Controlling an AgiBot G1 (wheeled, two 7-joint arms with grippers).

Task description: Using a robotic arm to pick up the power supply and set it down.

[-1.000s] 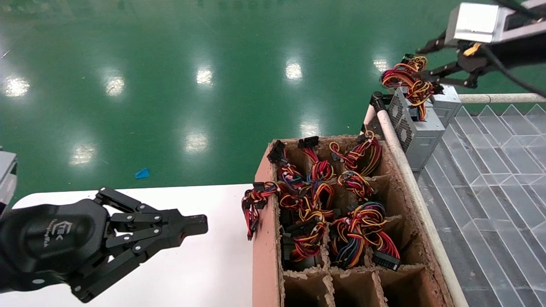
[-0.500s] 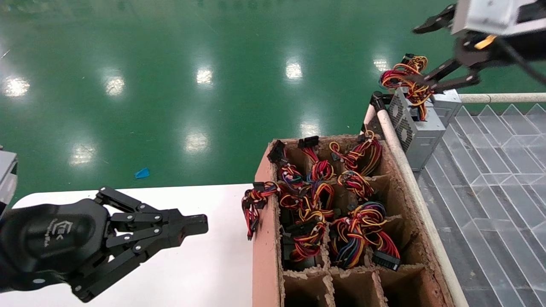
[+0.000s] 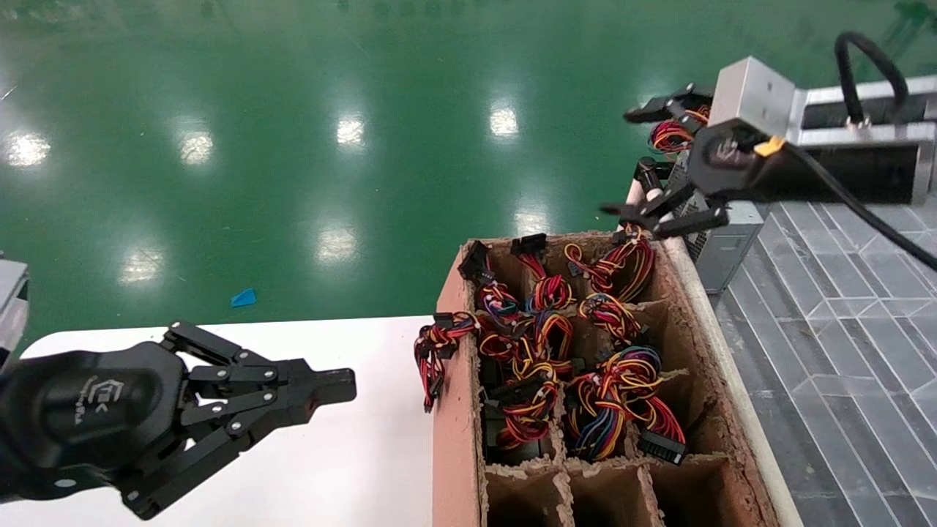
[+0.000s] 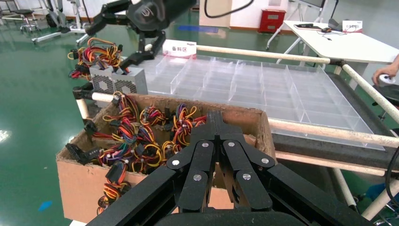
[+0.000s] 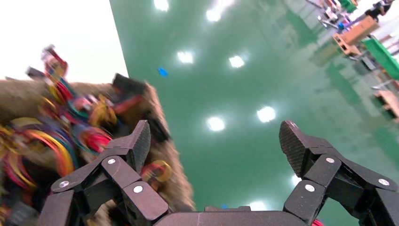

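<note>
the power supply (image 3: 721, 245) stood upright at the far left corner of the clear divided tray (image 3: 842, 307), just beyond the far right corner of the cardboard box (image 3: 454, 410), its wire bundle (image 3: 670, 135) bunched on top. in the left wrist view its honeycomb side (image 4: 113, 85) faced the box. the right tool (image 3: 644, 161) hung over it, released, fingers spread wide with nothing between them; one fingertip (image 3: 640, 115) reached past the wires and the other (image 3: 622, 211) sat above the box's far edge. the box's compartments held more coloured wire bundles (image 3: 578, 351), and the nearest ones looked bare. the left tool (image 3: 333, 384) was parked above the white bench (image 3: 351, 461), clenched shut on nothing, well apart from the supply.
</note>
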